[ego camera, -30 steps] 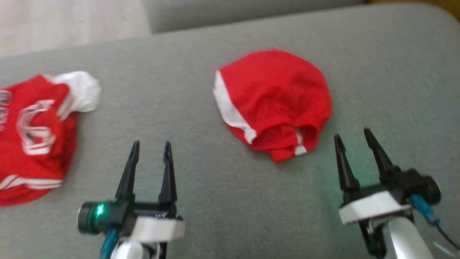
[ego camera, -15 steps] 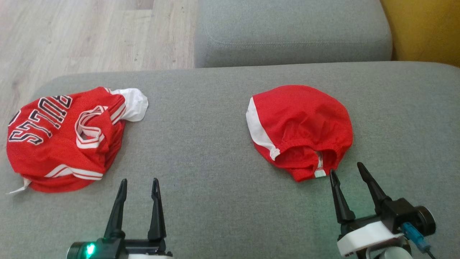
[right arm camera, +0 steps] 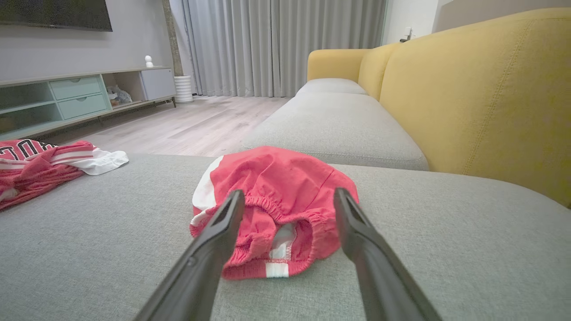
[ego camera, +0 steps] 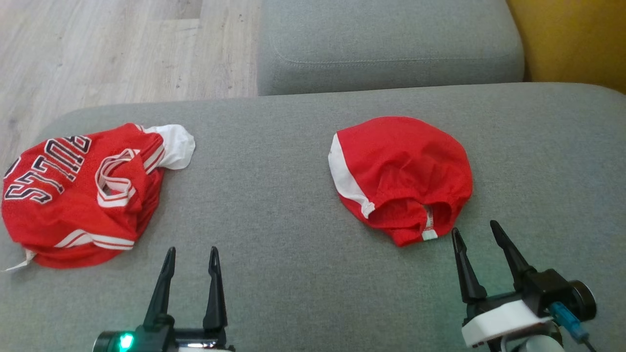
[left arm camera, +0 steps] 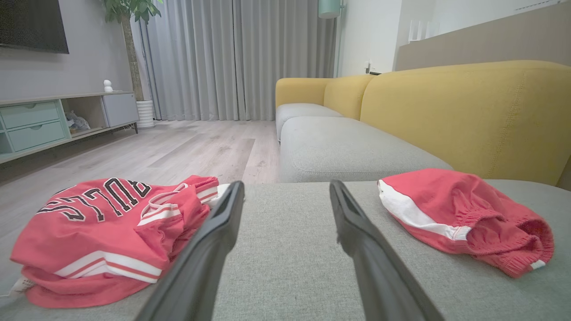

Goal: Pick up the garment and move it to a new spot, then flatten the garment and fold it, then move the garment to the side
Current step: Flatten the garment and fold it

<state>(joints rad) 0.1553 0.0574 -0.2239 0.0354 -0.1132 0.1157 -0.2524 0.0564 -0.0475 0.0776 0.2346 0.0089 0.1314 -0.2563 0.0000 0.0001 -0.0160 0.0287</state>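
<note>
The garment, a crumpled pair of red shorts with a white side stripe, lies on the grey sofa seat, its elastic waistband toward me. My right gripper is open just short of the waistband's right end, not touching it. In the right wrist view the shorts lie straight ahead between the open right gripper fingers. A bunched red jersey with black-and-white lettering lies at the far left. My left gripper is open over bare cushion, between jersey and shorts.
The seat's left edge drops to wooden floor. A second grey cushion lies beyond, with the yellow backrest along the right. Bare cushion stretches between the two red pieces. A low cabinet stands across the room.
The head camera has tilted, so the whole picture shifted and sharpened, showing the floor and far cushion. Both garments lie as before. Both grippers stay open.
</note>
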